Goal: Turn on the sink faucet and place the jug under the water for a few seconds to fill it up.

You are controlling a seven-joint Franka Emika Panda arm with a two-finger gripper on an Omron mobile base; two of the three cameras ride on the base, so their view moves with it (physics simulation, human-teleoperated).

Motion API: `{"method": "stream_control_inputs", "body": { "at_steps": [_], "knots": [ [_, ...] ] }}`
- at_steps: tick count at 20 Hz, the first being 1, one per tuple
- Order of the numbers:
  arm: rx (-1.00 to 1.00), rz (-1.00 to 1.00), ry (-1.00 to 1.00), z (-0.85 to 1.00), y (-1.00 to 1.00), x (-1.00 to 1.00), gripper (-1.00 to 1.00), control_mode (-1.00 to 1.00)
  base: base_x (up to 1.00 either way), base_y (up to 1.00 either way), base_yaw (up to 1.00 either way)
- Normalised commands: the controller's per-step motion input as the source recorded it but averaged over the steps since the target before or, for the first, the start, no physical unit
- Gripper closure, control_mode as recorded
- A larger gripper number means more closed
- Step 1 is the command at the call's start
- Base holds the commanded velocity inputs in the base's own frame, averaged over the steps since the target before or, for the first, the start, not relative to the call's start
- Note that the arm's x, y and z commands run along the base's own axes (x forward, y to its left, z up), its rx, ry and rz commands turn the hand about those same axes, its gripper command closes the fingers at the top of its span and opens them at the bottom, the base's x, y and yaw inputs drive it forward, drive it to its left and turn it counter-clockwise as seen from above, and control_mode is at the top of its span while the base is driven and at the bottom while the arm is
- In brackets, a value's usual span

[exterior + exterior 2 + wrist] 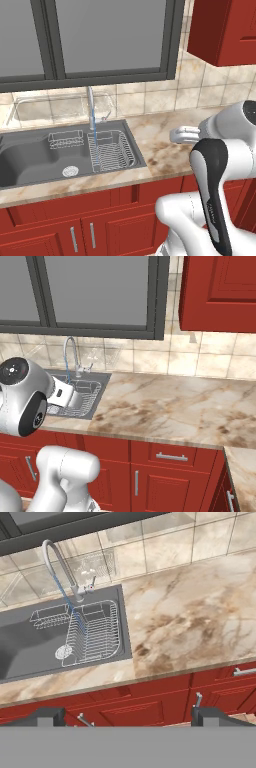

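Observation:
The sink faucet [90, 102] [70, 353] [55, 559] stands behind the sink [30, 155] [25, 642], its arched spout over the basin. The water [93, 135] [67, 602] runs from it as a thin blue stream, landing at the left edge of a wire rack [112, 150] [97, 632]. A round silver drain [70, 171] [63, 652] lies left of the rack. My gripper [129, 716] is open and holds nothing, high above the counter's front edge and to the right of the sink. The jug is out of view.
A marble counter [165, 140] [165, 406] stretches right of the sink. A red wall cabinet [225, 30] [220, 291] hangs above it. Red base cabinets [150, 702] with silver handles run below. A dark-framed window [100, 40] sits behind the faucet.

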Motion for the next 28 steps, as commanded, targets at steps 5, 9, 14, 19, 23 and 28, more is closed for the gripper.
{"method": "stream_control_inputs", "body": {
  "at_steps": [5,9,14,19,23,28],
  "knots": [
    [0.00,0.00,0.00,0.00,0.00,0.00,-1.00,-1.00,0.00,0.00,0.00],
    [0.00,0.00,0.00,0.00,0.00,0.00,-1.00,-1.00,0.00,0.00,0.00],
    [0.00,0.01,0.00,0.00,0.04,-0.02,-1.00,-1.00,0.00,0.00,0.00],
    [0.00,0.00,0.00,0.00,0.00,0.00,-1.00,1.00,-0.07,0.44,0.06],
    [0.00,0.00,0.00,0.00,0.00,0.00,-1.00,1.00,-0.03,0.68,0.03],
    [0.00,0.00,0.00,0.00,0.00,0.00,-1.00,1.00,0.00,0.74,0.03]
  ]
}}
